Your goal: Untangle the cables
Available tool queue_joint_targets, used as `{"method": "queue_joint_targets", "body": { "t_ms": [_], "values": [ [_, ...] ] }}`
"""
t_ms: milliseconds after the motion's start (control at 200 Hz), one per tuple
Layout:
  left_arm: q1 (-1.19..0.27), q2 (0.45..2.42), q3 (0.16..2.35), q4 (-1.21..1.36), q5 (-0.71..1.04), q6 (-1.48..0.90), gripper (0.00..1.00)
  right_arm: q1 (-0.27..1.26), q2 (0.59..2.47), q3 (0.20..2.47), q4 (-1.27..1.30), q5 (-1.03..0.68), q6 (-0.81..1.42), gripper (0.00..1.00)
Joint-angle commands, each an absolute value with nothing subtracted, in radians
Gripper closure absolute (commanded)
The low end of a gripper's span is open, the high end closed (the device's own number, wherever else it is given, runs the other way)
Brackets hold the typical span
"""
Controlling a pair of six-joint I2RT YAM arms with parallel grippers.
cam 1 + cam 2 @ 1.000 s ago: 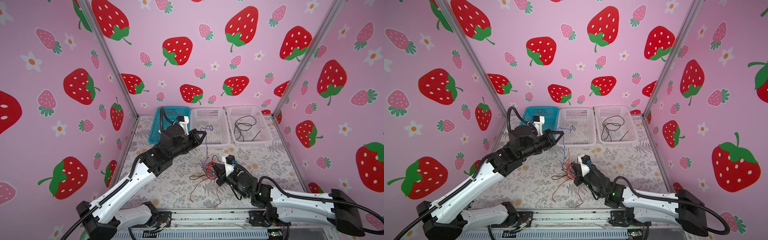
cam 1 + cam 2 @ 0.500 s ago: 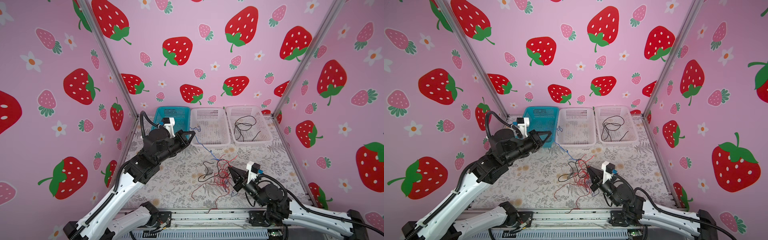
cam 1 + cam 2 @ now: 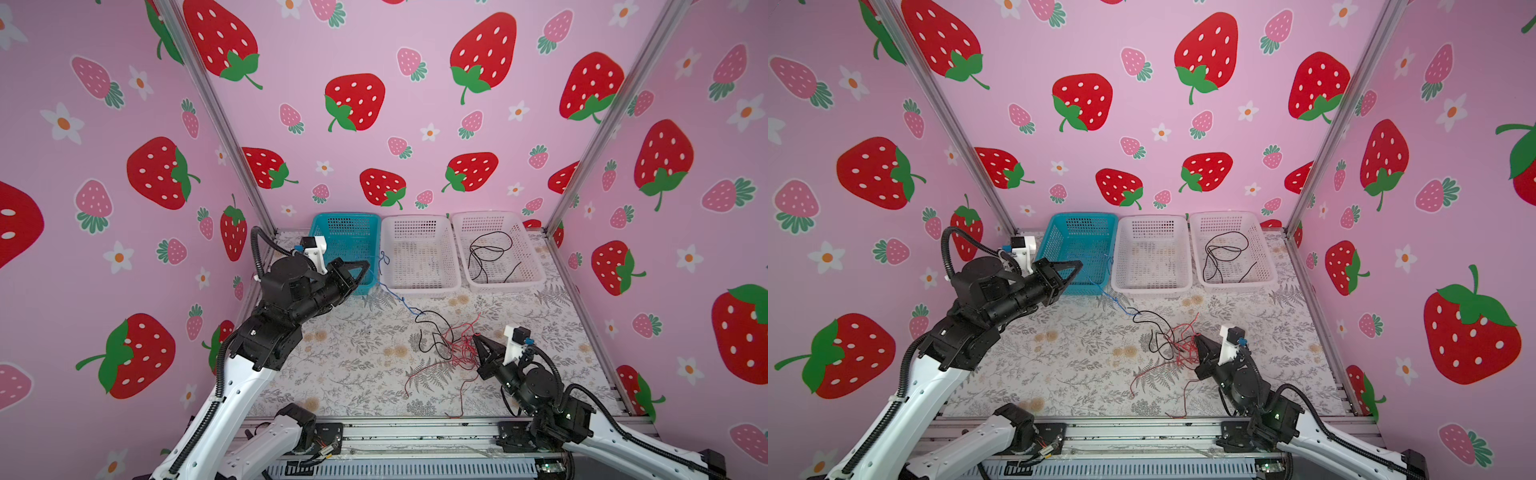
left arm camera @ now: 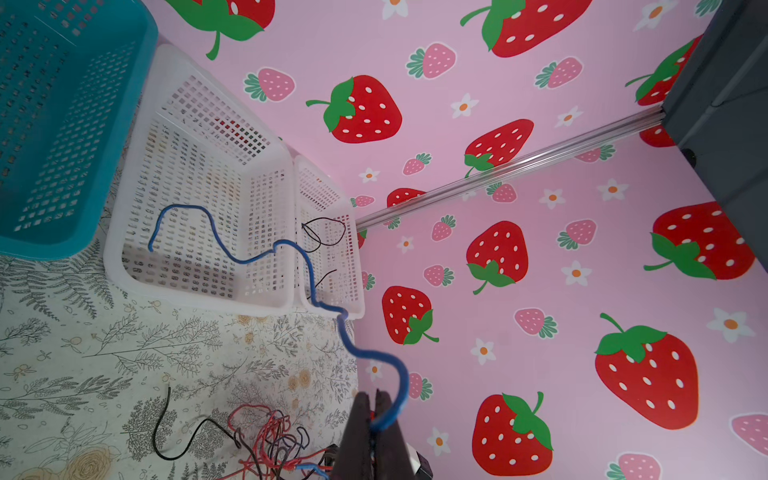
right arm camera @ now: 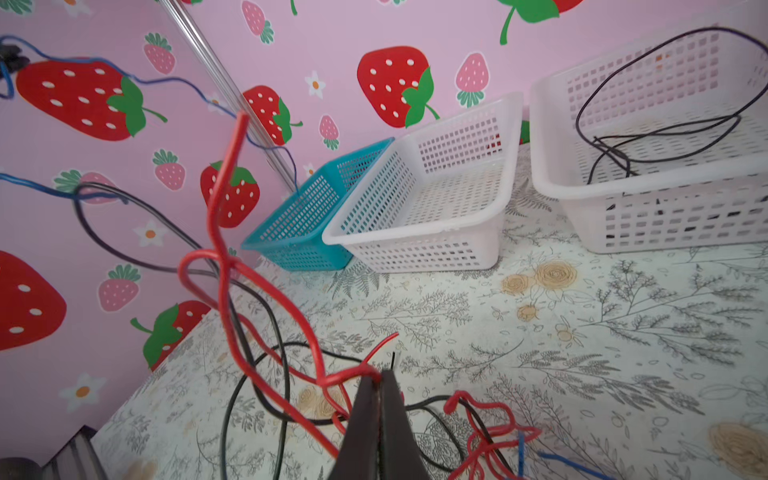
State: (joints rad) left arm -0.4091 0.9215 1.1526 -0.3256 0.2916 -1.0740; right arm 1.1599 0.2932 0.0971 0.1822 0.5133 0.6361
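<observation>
The cables lie as a tangle (image 3: 453, 347) (image 3: 1173, 343) of thin red and black wires on the floral mat, right of centre. A blue cable (image 3: 397, 298) (image 4: 308, 270) stretches from the tangle up to my left gripper (image 3: 368, 264) (image 4: 374, 401). That gripper is shut on it and is raised in front of the teal basket (image 3: 345, 216). My right gripper (image 3: 476, 336) (image 5: 380, 374) is low at the tangle's right edge, shut on a red cable (image 5: 224, 257) that loops upward. A black loop (image 3: 432, 330) trails from the tangle's left side.
Three baskets line the back wall in both top views: the teal one, a middle white basket (image 3: 415, 219) and a right white basket (image 3: 486, 215) holding a loose black cable (image 3: 490, 249). Pink walls close in on both sides. A metal rail (image 3: 415, 432) runs along the front.
My left gripper has pulled leftward toward the teal basket, drawing the blue cable taut out of the tangle. My right gripper has moved right with the red cable, spreading the tangle.
</observation>
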Motion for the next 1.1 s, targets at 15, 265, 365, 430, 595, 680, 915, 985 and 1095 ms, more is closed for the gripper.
{"method": "queue_joint_targets", "body": {
  "t_ms": [15,265,365,430,595,680,915,985,1095],
  "values": [
    [-0.403,0.910,1.213,-0.288,0.299,-1.066,1.00,1.151,0.330,0.096,0.189,0.512,0.684,1.00],
    [-0.407,0.933,1.213,-0.290,0.341,-1.048,1.00,1.101,0.616,0.173,0.156,0.384,0.676,0.88],
    [-0.421,0.944,1.184,-0.276,0.357,-1.049,1.00,1.101,0.661,0.254,0.124,0.314,0.617,0.70],
    [-0.435,0.954,1.173,-0.277,0.360,-1.038,1.00,1.101,0.649,0.292,0.113,0.290,0.577,0.62],
    [-0.475,0.978,1.175,-0.314,0.343,-0.990,1.00,1.101,0.599,0.421,0.016,0.271,0.455,0.41],
    [-0.490,0.989,1.178,-0.318,0.342,-0.978,1.00,1.101,0.602,0.482,-0.011,0.249,0.417,0.36],
    [-0.524,1.015,1.198,-0.308,0.348,-0.963,1.00,1.101,0.690,0.520,0.104,0.130,0.321,0.33],
    [-0.529,1.019,1.205,-0.312,0.360,-0.956,1.00,1.101,0.734,0.501,0.139,0.158,0.297,0.32],
    [-0.532,1.014,1.206,-0.316,0.376,-0.948,1.00,1.100,0.795,0.484,0.201,0.142,0.268,0.32]
  ]
}}
